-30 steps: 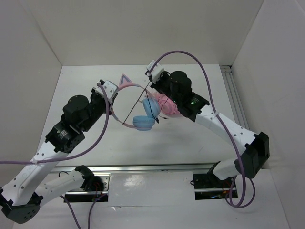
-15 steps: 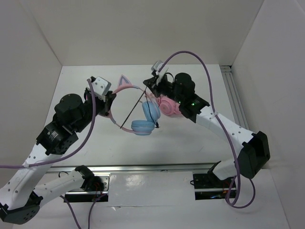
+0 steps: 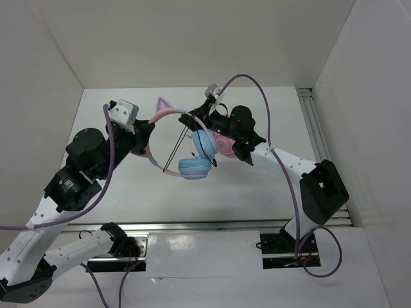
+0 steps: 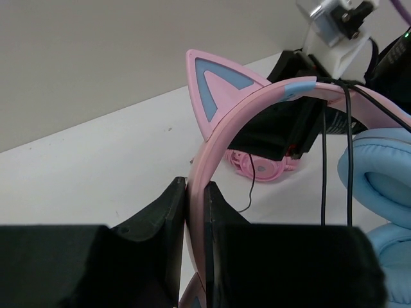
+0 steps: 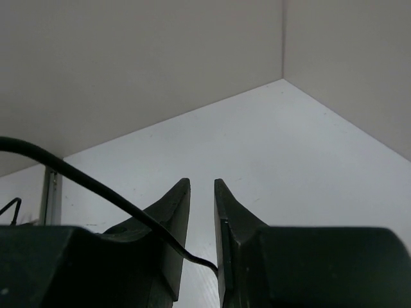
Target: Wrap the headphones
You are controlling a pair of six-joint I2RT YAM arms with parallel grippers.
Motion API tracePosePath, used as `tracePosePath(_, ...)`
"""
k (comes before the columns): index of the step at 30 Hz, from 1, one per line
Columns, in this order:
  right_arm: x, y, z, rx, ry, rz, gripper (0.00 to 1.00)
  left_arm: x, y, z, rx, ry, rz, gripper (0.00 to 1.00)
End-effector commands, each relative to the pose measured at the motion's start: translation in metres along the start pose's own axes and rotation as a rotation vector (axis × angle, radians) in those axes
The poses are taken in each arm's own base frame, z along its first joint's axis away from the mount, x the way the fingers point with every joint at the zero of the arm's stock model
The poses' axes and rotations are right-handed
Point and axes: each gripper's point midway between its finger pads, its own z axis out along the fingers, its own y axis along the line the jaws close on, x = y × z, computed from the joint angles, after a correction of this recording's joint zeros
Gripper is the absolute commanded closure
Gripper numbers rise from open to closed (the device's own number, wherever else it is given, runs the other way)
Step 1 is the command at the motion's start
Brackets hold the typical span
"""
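The headphones have a pink cat-ear headband (image 3: 168, 113) and light blue ear cups (image 3: 194, 168), and hang above the table. My left gripper (image 3: 149, 141) is shut on the headband (image 4: 221, 138), with its jaws (image 4: 196, 187) pressed against both sides of it. The thin black cable (image 3: 178, 149) runs taut from the lower end of the band up to my right gripper (image 3: 191, 120), just right of the band's top. In the right wrist view the cable (image 5: 96, 186) crosses the left finger and ends between the nearly closed jaws of the gripper (image 5: 201, 185).
All-pink headphones (image 3: 225, 146) lie on the table under my right wrist; they also show in the left wrist view (image 4: 260, 168). White walls enclose the table on three sides. A metal rail (image 3: 314, 128) runs along the right edge.
My left arm rose a little and turned slightly, still holding the headband. My right gripper swung left to the top of the band, keeping the cable taut.
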Motion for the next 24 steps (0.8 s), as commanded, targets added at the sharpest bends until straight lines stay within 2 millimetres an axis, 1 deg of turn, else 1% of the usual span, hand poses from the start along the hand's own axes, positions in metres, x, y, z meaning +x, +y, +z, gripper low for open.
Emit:
tracePosePath(1, -0.011, 0.013, 0.018, -0.09, -0.081, 0.064, 0.71, -0.063, 0.005, -0.007, -0.036, -0.19, -0.108, 1.0)
tracePosePath(2, -0.008, 0.012, 0.02, -0.09, -0.081, 0.074, 0.71, -0.063, 0.007, -0.004, -0.05, -0.187, -0.109, 1.0)
tracePosePath(3, -0.009, 0.01, 0.022, -0.083, -0.098, 0.085, 0.71, -0.063, 0.012, -0.004, -0.081, -0.188, -0.112, 1.0)
tracePosePath(4, -0.003, 0.014, 0.023, -0.092, -0.094, 0.099, 0.71, -0.063, 0.015, -0.005, -0.095, -0.188, -0.113, 1.0)
tracePosePath(5, 0.006, 0.011, 0.026, -0.09, -0.087, 0.112, 0.71, -0.066, 0.019, -0.005, -0.121, -0.199, -0.118, 1.0)
tracePosePath(7, 0.014, 0.013, 0.027, -0.108, -0.088, 0.135, 0.71, -0.073, 0.022, -0.006, -0.131, -0.212, -0.107, 1.0)
tracePosePath(8, 0.027, 0.01, 0.028, -0.103, -0.069, 0.146, 0.71, -0.073, 0.024, -0.003, -0.146, -0.208, -0.108, 1.0)
tracePosePath(9, 0.031, 0.012, 0.028, -0.112, -0.065, 0.161, 0.71, -0.082, 0.026, -0.005, -0.159, -0.223, -0.1, 1.0)
tracePosePath(10, 0.034, 0.015, 0.031, -0.121, -0.065, 0.162, 0.71, -0.081, 0.026, -0.001, -0.16, -0.21, -0.096, 1.0)
tracePosePath(11, 0.044, 0.013, 0.032, -0.117, -0.048, 0.172, 0.71, -0.085, 0.028, -0.003, -0.173, -0.22, -0.1, 1.0)
tracePosePath(12, 0.047, 0.018, 0.034, -0.127, -0.046, 0.183, 0.71, -0.086, 0.028, -0.001, -0.174, -0.218, -0.091, 1.0)
tracePosePath(13, 0.047, 0.016, 0.037, -0.128, -0.048, 0.182, 0.71, -0.09, 0.031, -0.003, -0.189, -0.228, -0.095, 1.0)
tracePosePath(14, 0.051, 0.015, 0.038, -0.126, -0.041, 0.186, 0.71, -0.09, 0.031, -0.003, -0.189, -0.229, -0.095, 1.0)
tracePosePath(15, 0.054, 0.014, 0.04, -0.123, -0.03, 0.192, 0.71, -0.09, 0.035, -0.004, -0.214, -0.229, -0.098, 1.0)
tracePosePath(16, 0.064, 0.012, 0.04, -0.116, -0.007, 0.205, 0.71, -0.094, 0.038, -0.006, -0.224, -0.237, -0.102, 1.0)
tracePosePath(17, 0.065, 0.017, 0.042, -0.124, -0.005, 0.206, 0.71, -0.096, 0.038, -0.006, -0.224, -0.248, -0.105, 1.0)
tracePosePath(19, 0.079, 0.013, 0.043, -0.118, 0.019, 0.219, 0.71, -0.1, 0.04, -0.009, -0.236, -0.256, -0.109, 1.0)
tracePosePath(22, 0.084, 0.012, 0.044, -0.117, 0.021, 0.221, 0.71, -0.102, 0.042, -0.009, -0.246, -0.265, -0.113, 1.0)
tracePosePath(23, 0.093, 0.011, 0.042, -0.112, 0.038, 0.219, 0.69, -0.102, 0.043, -0.01, -0.255, -0.265, -0.115, 1.0)
tracePosePath(24, 0.096, 0.012, 0.042, -0.118, 0.049, 0.224, 0.67, -0.102, 0.043, -0.01, -0.255, -0.265, -0.115, 1.0)
